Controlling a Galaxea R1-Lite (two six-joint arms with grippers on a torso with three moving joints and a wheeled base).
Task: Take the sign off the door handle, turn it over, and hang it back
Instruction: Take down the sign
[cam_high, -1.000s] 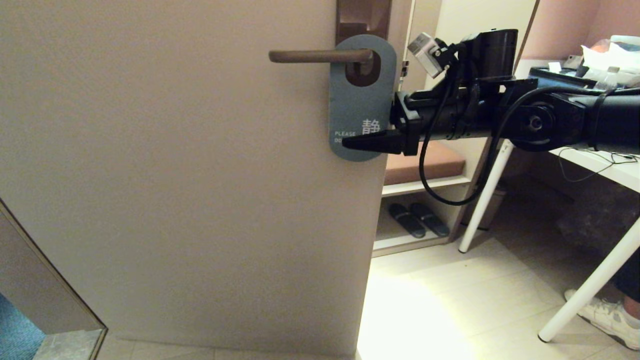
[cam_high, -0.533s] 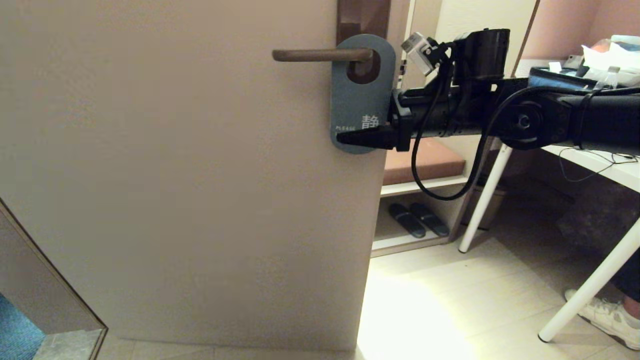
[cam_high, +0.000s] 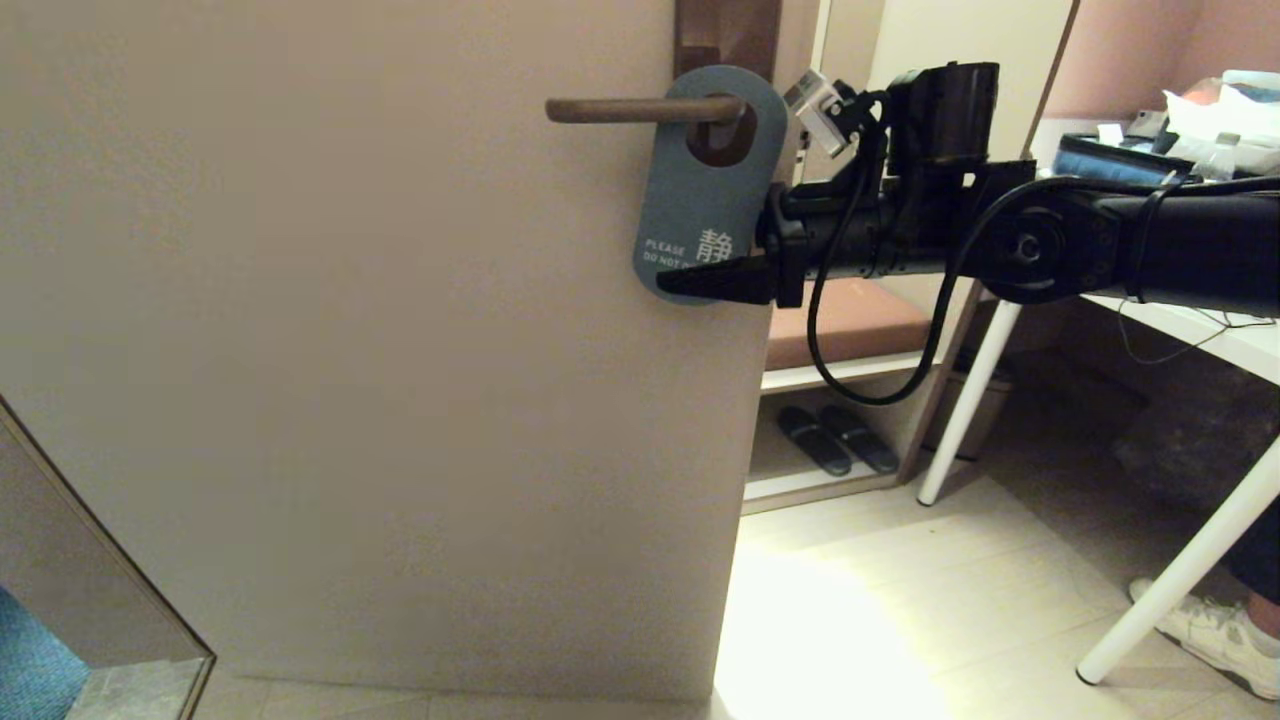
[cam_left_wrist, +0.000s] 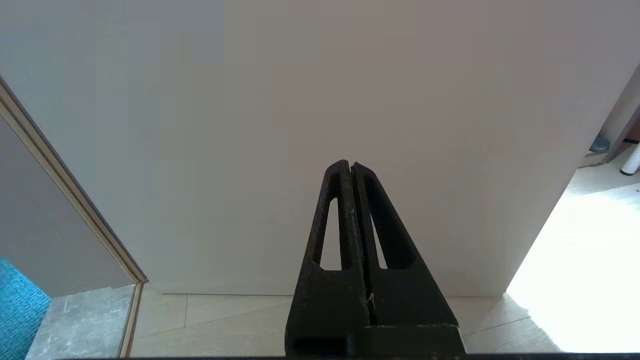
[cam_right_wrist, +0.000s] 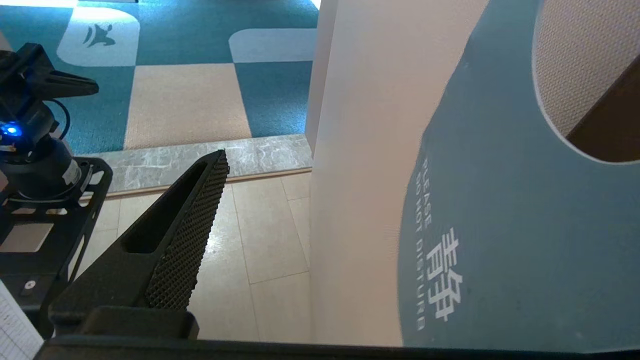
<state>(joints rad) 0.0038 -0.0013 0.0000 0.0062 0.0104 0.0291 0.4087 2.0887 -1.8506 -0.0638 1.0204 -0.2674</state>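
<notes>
The sign (cam_high: 708, 185) – tilted, right end effector (cam_high: 700, 283) at its bottom.

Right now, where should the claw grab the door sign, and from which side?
Grip the sign's solid lower end, below the oval hole, pinching its flat faces from the door's free edge on the right, where the right claw sits, open. The hole is looped over the door handle, so the top is blocked. Left claw: parked, shut.

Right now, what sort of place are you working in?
Most likely a hotel guest room entrance. A grey-blue "PLEASE DO NOT DISTURB" card sign hangs on the dark bronze lever door handle, a pair of dark slippers sits on a low shelf, and patterned blue corridor carpet lies outside.
</notes>
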